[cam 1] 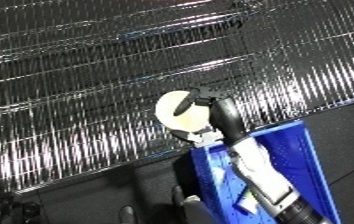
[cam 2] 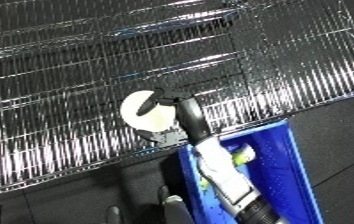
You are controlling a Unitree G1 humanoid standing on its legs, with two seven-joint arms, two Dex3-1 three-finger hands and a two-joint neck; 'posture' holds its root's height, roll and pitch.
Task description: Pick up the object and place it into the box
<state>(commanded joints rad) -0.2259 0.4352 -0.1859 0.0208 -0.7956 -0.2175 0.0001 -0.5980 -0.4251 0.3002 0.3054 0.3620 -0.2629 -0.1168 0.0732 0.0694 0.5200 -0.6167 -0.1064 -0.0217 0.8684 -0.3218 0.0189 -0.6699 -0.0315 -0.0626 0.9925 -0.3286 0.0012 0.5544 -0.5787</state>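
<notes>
Glossy blue plastic bin (cam 1: 302, 150); shiny ribbed metallic surface (cam 1: 85, 75).

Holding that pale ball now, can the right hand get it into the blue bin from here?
Probably yes. The right hand is curled round the pale round object just beyond the blue bin's far edge, and nothing visible stands between them.
</notes>
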